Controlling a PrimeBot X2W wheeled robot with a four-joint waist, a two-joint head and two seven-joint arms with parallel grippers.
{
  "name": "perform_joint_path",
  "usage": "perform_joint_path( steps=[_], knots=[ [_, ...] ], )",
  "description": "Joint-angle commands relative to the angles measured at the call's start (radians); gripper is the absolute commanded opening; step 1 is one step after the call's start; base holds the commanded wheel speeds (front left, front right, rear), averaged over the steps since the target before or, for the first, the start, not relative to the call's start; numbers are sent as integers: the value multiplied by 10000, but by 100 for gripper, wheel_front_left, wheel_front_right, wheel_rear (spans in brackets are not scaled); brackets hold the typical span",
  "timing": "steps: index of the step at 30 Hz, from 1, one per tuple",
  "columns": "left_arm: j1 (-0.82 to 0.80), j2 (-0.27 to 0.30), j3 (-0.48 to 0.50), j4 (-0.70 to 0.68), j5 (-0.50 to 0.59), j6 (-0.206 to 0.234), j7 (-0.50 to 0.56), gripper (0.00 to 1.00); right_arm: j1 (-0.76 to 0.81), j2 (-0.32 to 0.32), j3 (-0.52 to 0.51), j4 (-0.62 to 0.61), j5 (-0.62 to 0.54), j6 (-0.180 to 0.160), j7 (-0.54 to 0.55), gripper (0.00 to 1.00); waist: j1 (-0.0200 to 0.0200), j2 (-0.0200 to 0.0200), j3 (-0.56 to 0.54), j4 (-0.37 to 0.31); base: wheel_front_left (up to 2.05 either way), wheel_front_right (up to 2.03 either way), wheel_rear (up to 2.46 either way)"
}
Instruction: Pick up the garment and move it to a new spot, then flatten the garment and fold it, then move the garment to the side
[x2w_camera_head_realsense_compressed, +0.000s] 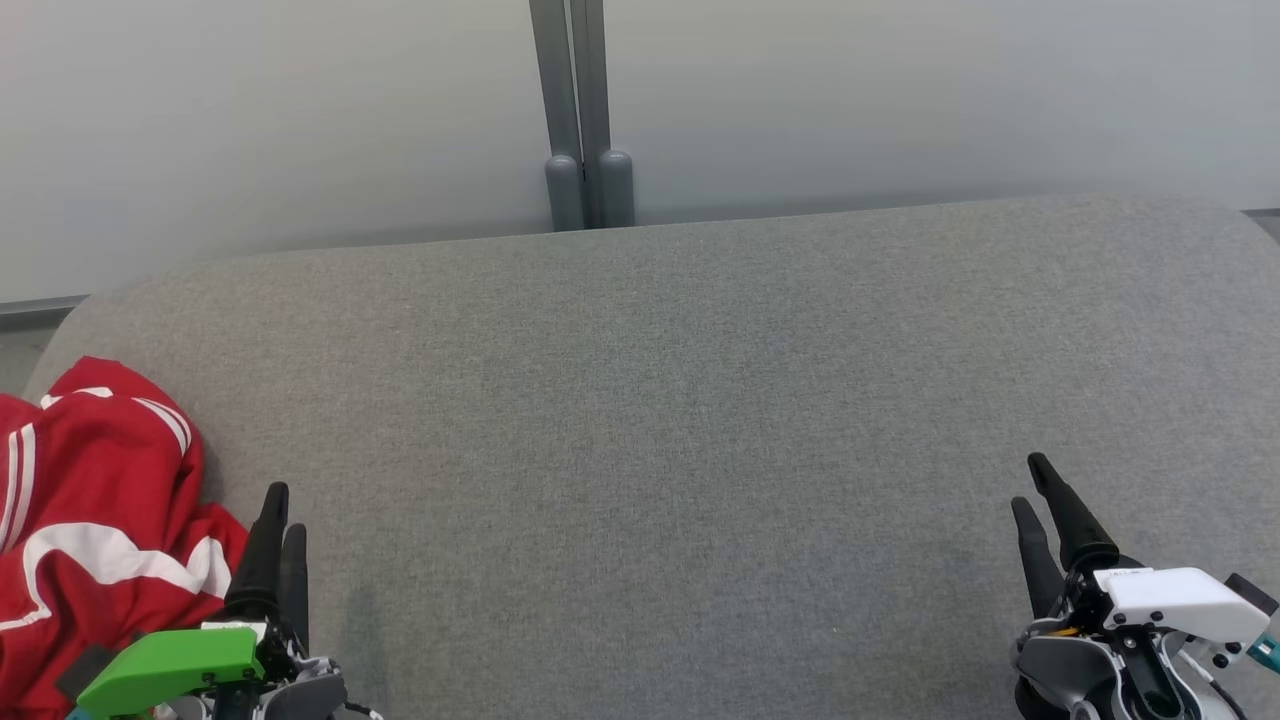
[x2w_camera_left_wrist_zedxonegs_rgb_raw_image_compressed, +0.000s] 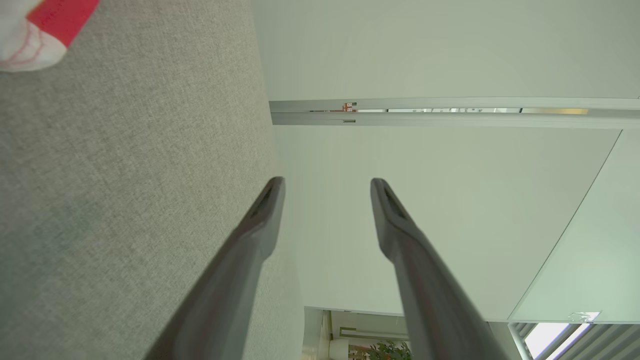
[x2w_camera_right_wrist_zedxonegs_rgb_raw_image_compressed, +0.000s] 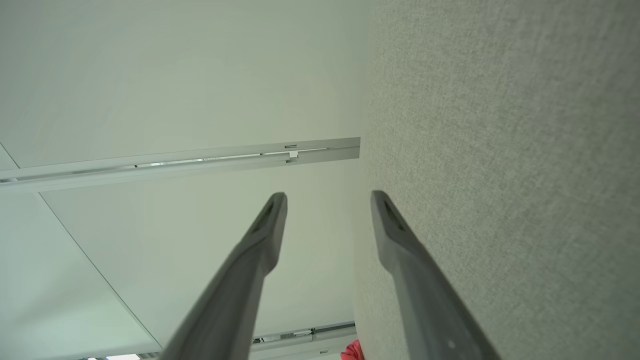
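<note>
The grey cushion (x2w_camera_head_realsense_compressed: 700, 400) is mostly bare. The red garment (x2w_camera_head_realsense_compressed: 90, 520) lies crumpled at its edge, so probably nothing is done yet. The left gripper (x2w_camera_head_realsense_compressed: 286, 507) and right gripper (x2w_camera_head_realsense_compressed: 1027, 480) are spread wide and empty.

There was one red garment (x2w_camera_head_realsense_compressed: 90, 520) with white stripes, one grey cloth-covered surface (x2w_camera_head_realsense_compressed: 660, 420), a left gripper (x2w_camera_head_realsense_compressed: 285, 508) and a right gripper (x2w_camera_head_realsense_compressed: 1027, 482), each with two dark fingers (x2w_camera_left_wrist_zedxonegs_rgb_raw_image_compressed: 250, 245), and two grey posts (x2w_camera_head_realsense_compressed: 563, 190) (x2w_camera_head_realsense_compressed: 615, 188) side by side behind the surface.
</note>
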Motion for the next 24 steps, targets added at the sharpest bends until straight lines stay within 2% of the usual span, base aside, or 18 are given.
perform_joint_path(
  steps=[1, 7, 13, 24],
  knots=[
    [-131, 29, -80, -169, 12, 36, -110, 100, -89, -36, 68, -191, -7, 2, -116, 100, 0, 0, -1, 1, 0, 0, 0],
    [-103, 39, -379, -346, 196, 197, -414, 100, 62, -45, 255, -406, -314, 3, -419, 100, 0, 0, -7, 4, 0, 0, 0],
    [-63, 73, -650, -506, 819, 377, -697, 100, 188, -59, 401, -657, -1255, 5, -699, 100, 0, 0, -14, 10, 0, 0, 0],
    [6, 327, -1208, -683, 2939, 851, -1171, 100, 382, -126, 548, -1204, -3683, 6, -1174, 100, 0, 0, -25, 44, 0, 0, 0]
  ],
)
